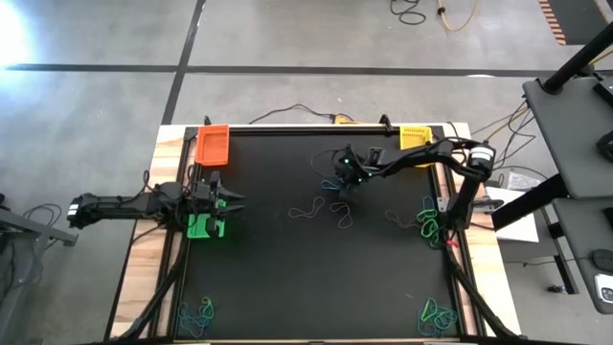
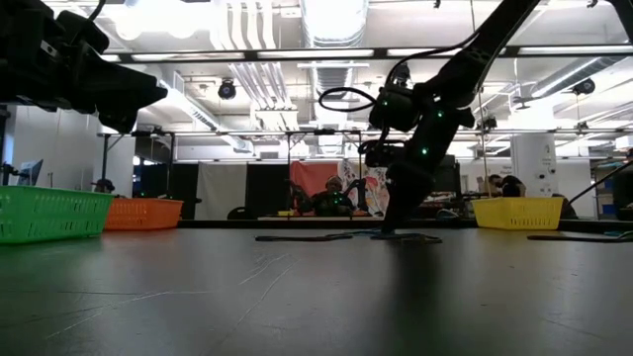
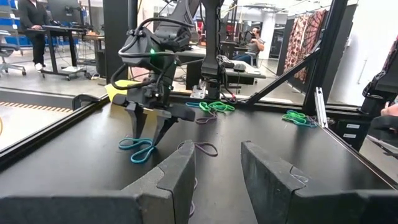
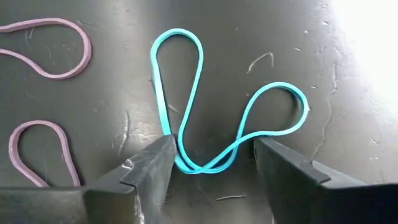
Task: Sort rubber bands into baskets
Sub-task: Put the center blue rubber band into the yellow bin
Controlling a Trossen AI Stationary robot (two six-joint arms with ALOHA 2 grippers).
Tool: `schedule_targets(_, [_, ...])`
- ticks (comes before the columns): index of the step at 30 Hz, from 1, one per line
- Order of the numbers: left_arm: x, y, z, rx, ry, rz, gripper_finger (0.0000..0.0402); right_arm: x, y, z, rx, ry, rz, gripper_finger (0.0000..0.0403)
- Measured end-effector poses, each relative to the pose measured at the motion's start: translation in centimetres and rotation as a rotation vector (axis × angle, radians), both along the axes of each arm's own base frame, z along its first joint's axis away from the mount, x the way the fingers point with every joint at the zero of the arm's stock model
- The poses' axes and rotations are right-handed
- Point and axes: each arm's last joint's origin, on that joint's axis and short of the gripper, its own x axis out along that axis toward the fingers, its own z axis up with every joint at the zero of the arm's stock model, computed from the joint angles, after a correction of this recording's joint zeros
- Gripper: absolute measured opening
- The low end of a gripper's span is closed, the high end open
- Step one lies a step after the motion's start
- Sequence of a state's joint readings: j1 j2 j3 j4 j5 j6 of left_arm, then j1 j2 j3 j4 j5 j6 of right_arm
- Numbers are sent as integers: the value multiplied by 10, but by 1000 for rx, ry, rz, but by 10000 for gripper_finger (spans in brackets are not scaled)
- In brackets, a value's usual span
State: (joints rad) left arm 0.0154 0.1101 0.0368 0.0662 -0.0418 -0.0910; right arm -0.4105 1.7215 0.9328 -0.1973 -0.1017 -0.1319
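We see a black surface [image 1: 287, 278] in an open workshop, carrying three baskets: orange [image 1: 212, 146], yellow [image 1: 414, 135], green [image 1: 206, 226]. The left pincer [image 1: 233, 202] hangs released beside the green one. The right wrist view shows the right pincer [image 4: 211, 163], released, straddling a teal rubber band [image 4: 186, 112].

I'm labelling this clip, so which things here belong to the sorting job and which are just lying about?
Job:
teal rubber band between the open right gripper
other rubber bands
orange basket, yellow basket, green basket
open left gripper over the green basket

Lying about:
cables on the floor
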Motion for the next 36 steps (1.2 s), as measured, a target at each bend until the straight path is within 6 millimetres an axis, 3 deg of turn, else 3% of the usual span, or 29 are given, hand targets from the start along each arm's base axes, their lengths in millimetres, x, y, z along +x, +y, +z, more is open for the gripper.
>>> schedule_targets(8, [0,0,0,0,0,0,115,1,2,-7,4,18,18,112])
schedule_targets(15, [0,0,0,0,0,0,115,0,2,-2,-12,7,26,17])
schedule_targets(29, [0,0,0,0,0,0,115,-12,-4,43,-328,11,-128,12])
schedule_targets(36, [0,0,0,0,0,0,115,-29,-5,67,-533,97,-313,12])
